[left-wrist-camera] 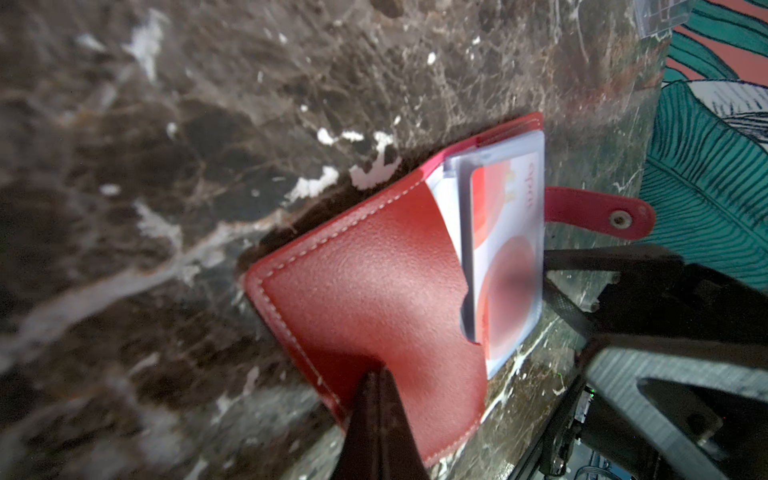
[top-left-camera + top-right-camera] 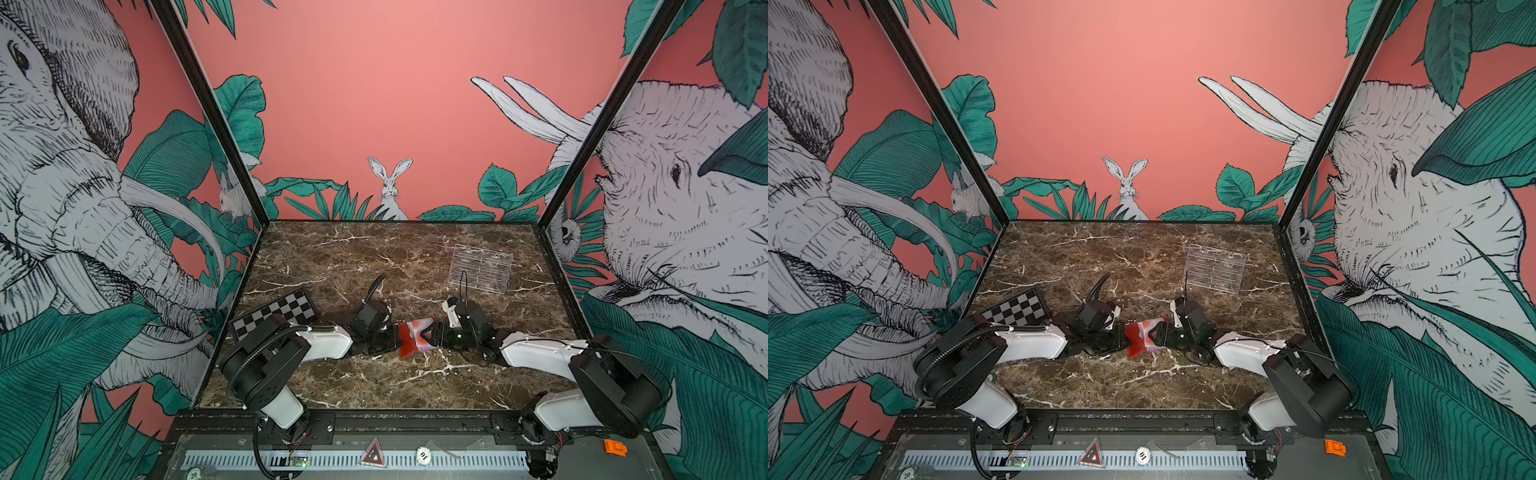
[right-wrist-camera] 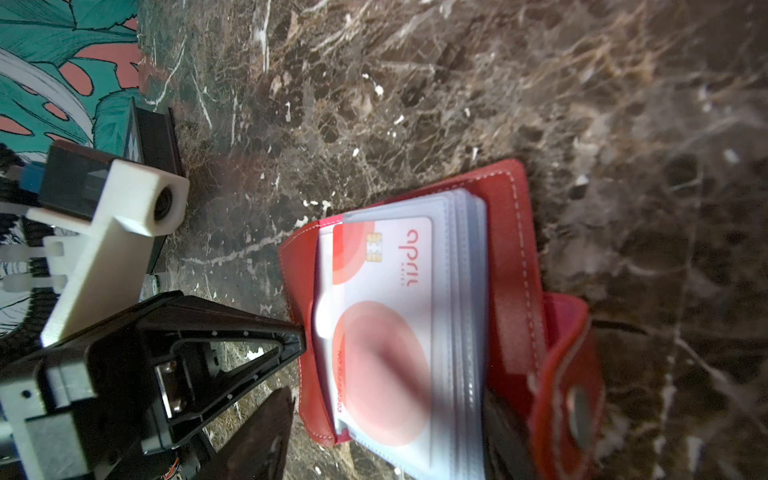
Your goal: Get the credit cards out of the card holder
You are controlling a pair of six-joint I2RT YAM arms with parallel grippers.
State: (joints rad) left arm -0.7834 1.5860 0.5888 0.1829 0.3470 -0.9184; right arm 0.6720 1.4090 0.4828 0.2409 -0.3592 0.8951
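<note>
The red card holder (image 2: 409, 347) (image 2: 1136, 345) lies open on the marble table, seen in both top views. My left gripper (image 1: 376, 380) (image 2: 395, 337) is shut on its front cover (image 1: 374, 291), holding that flap down. Beside the flap a stack of clear sleeves shows a white credit card (image 3: 390, 332) (image 1: 509, 266) with a red-orange circle. My right gripper (image 3: 382, 449) (image 2: 432, 336) stands open around the stack. One of its fingers (image 3: 257, 436) is just off the holder's edge, the other (image 3: 505, 440) sits under the snap tab (image 3: 573, 399). Other cards are hidden.
A clear acrylic tiered stand (image 2: 480, 268) stands at the back right of the table. A black-and-white chequered board (image 2: 274, 316) lies at the left edge behind the left arm. Printed walls close in the table on three sides.
</note>
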